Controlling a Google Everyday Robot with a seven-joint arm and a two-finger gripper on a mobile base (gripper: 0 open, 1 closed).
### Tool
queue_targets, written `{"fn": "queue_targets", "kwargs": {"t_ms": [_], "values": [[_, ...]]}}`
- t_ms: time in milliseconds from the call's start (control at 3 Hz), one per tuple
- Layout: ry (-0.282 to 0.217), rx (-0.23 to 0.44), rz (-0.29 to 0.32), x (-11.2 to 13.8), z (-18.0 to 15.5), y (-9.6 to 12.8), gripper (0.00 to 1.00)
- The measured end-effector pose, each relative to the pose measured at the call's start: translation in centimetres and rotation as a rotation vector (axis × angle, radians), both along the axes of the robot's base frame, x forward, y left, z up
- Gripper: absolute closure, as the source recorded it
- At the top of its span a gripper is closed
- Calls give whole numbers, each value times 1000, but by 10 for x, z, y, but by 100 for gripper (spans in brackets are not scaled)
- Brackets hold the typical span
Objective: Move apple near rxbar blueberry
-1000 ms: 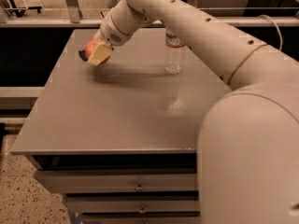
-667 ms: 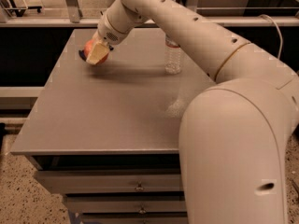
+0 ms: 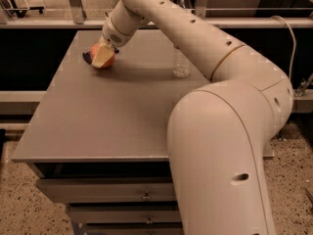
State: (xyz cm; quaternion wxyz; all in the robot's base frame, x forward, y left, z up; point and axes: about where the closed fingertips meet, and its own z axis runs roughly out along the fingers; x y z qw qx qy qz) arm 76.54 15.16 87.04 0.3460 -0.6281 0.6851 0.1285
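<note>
The red-orange apple (image 3: 109, 61) is at the far left of the grey table (image 3: 107, 116), low over or on its surface. My gripper (image 3: 101, 57) is opening around the apple, with one pale finger (image 3: 100, 58) across its front. The rxbar blueberry (image 3: 87, 58) shows only as a dark navy sliver just left of the apple, mostly hidden behind it. It lies right beside the apple; I cannot tell whether they touch.
A clear plastic water bottle (image 3: 181, 65) stands upright on the table to the right of the apple. My large white arm (image 3: 225, 146) fills the right foreground and hides the table's right side. Drawers (image 3: 112, 195) sit under the table's front edge.
The gripper has lowered slightly with the apple towards the table, and the dark bar still shows beside it. The arm's elbow has swung forward and covers more of the right side.
</note>
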Motion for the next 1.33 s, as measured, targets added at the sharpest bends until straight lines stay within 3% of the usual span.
{"fn": "queue_targets", "kwargs": {"t_ms": [333,667,1000,1333], "values": [[10,-8,-14,7,-4,2,30],[11,-11,-17,8,-5,3,7],[14,-14,-16,8,-6,2,0],[14,-14,-16,8,-6,2,0]]}}
